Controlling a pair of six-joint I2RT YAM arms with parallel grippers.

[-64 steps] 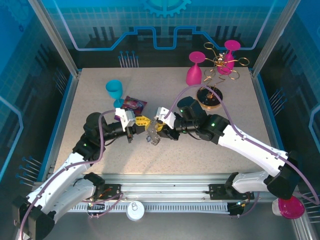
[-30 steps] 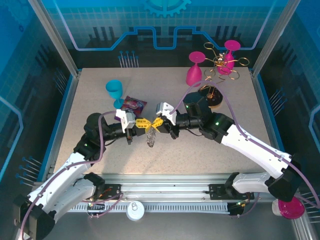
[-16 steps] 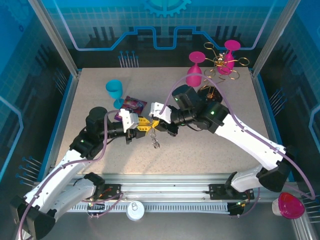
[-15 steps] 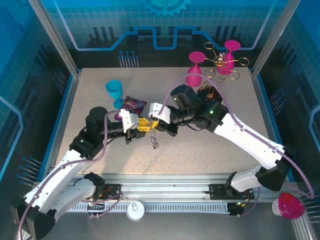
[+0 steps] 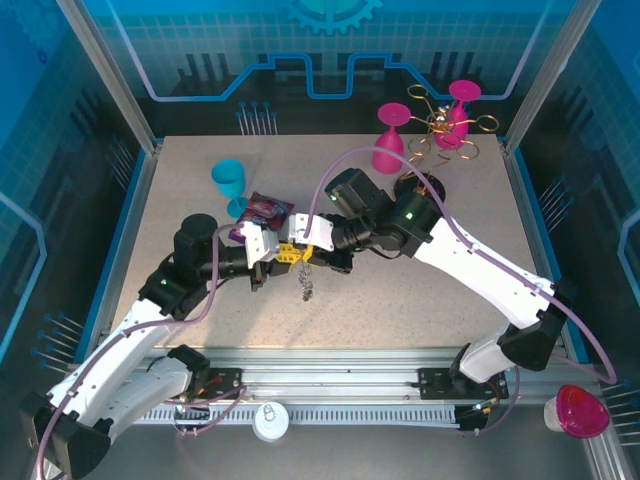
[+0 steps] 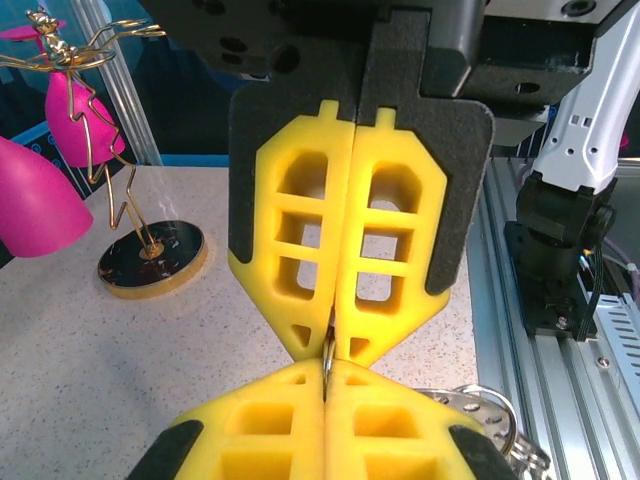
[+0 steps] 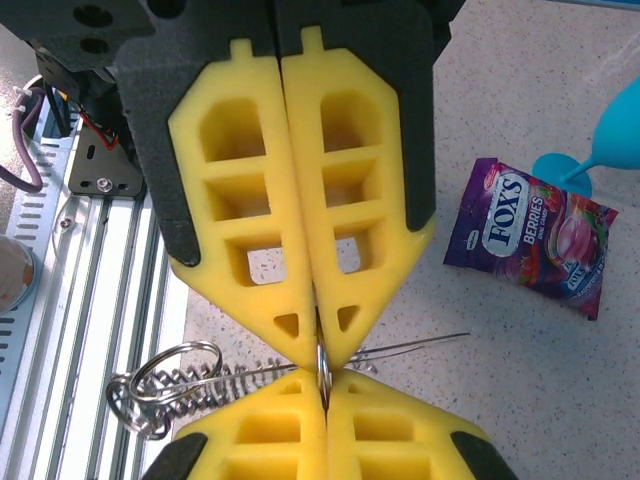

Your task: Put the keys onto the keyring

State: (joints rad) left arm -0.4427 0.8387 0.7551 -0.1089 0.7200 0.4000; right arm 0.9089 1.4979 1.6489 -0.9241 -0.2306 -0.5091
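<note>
My left gripper [image 5: 284, 251] and right gripper [image 5: 303, 247] meet tip to tip over the middle of the table. Both are shut on the same thin metal ring of the keyring [image 5: 308, 284], whose silvery links dangle below them. In the left wrist view my left gripper [image 6: 327, 372] pinches the ring edge-on against the right gripper's yellow fingertips [image 6: 300, 335], and more rings [image 6: 482, 408] hang at the lower right. In the right wrist view my right gripper [image 7: 322, 378] holds the ring, with the keyring's wire and links [image 7: 190, 385] trailing left. The keys are hidden.
A purple candy packet [image 5: 266, 209] and a teal cup [image 5: 229, 180] lie just behind the left gripper. Behind the right arm stand a gold wire rack [image 5: 437, 122] and a pink glass [image 5: 390, 146]. The aluminium rail [image 5: 330, 365] runs along the near edge.
The right arm has swung its wrist to the left and raised its elbow. The joined grippers have hardly shifted, and the keyring still hangs beneath them.
</note>
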